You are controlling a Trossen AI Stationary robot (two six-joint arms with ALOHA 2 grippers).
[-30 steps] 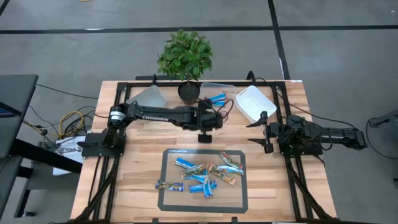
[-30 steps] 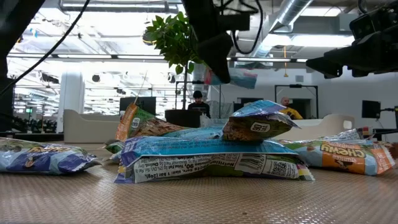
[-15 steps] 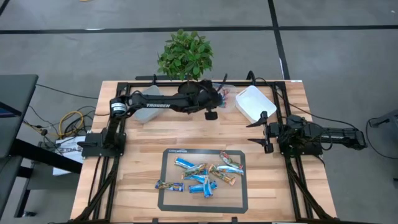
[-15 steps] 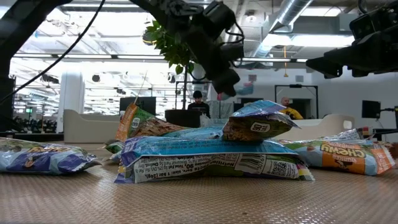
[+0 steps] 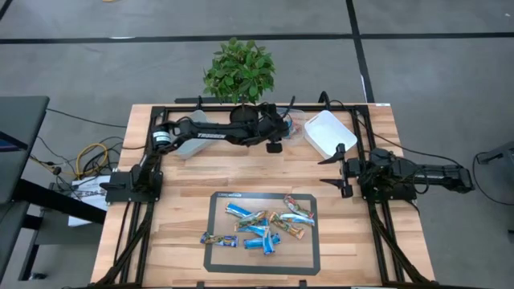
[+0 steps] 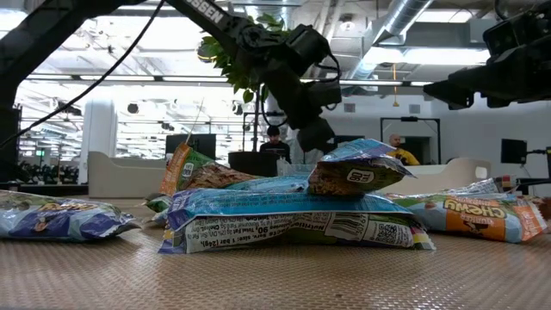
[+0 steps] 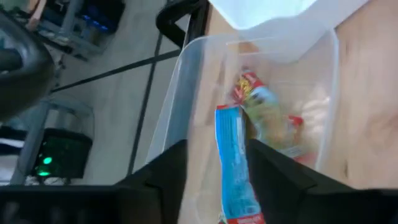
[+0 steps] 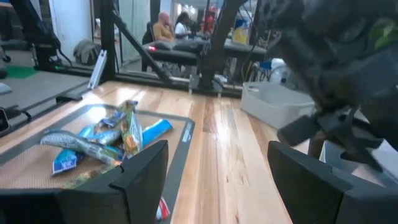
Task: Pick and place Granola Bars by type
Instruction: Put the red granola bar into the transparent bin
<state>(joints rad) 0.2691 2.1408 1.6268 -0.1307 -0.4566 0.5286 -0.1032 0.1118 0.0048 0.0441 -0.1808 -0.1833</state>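
Left pincer over the far middle bin, open and empty; right arm idle at the right edge of the table.

From the left: the left pincer [image 5: 283, 127] reaches across the far side of the table [image 5: 185, 197], just beside the potted plant [image 5: 239, 72], above the clear middle bin [image 7: 186, 81]. The left wrist view shows what the high view hides: a blue bar [image 7: 235, 162] beyond the parted dark fingers [image 7: 273, 177], lying in the bin beside a red and green bar [image 7: 264, 112]. Judged step: release over this bin. Nearer, centre, the remaining Granola Bars [image 5: 261, 225] lie heaped on the mat [image 5: 215, 257], closer to the left pincer's return path. To the right stands the white bin [image 5: 329, 132]; further right, the right pincer [image 5: 340, 170] waits with fingers spread, holding nothing.
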